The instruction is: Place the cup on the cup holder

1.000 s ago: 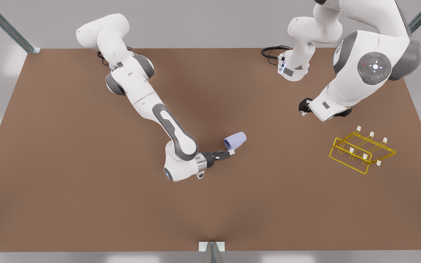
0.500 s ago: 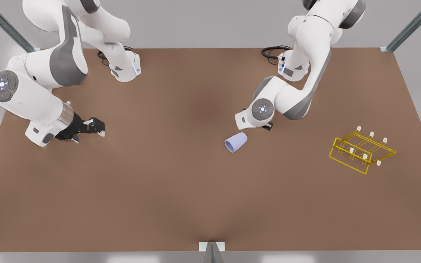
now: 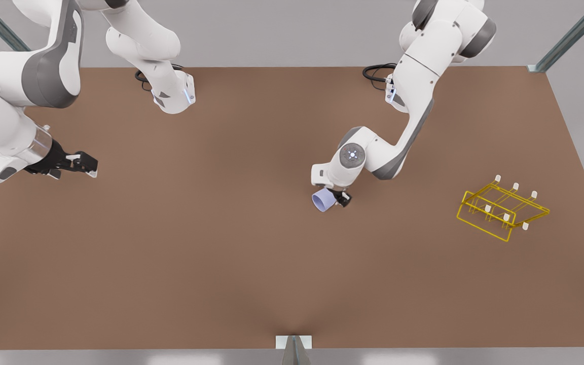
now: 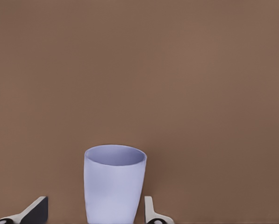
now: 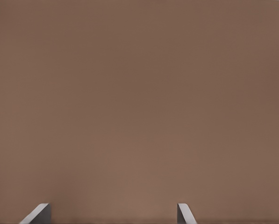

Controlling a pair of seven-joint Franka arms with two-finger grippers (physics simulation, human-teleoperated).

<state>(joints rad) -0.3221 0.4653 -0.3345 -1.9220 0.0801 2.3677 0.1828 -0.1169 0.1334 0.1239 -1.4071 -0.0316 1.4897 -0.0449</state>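
The left gripper has its fingers spread apart on either side of the cup, one finger close against the cup's wall and the other standing a little off it; they straddle it without closing on it. The cup is pale lavender-blue and lies on its side on the brown tabletop, near the middle. Its long axis runs diagonally, with the open mouth turned toward the front view's lower left and the narrower base tucked up under the gripper. In the left wrist view the cup sits between the two fingertips with its rim facing away from the wrist.

The right gripper waits far off at the front view's left edge, above bare tabletop, its fingers held wide apart with nothing between them.

The yellow wire cup holder stands on the tabletop well apart from the cup, toward the front view's right, its white-tipped pegs pointing up.
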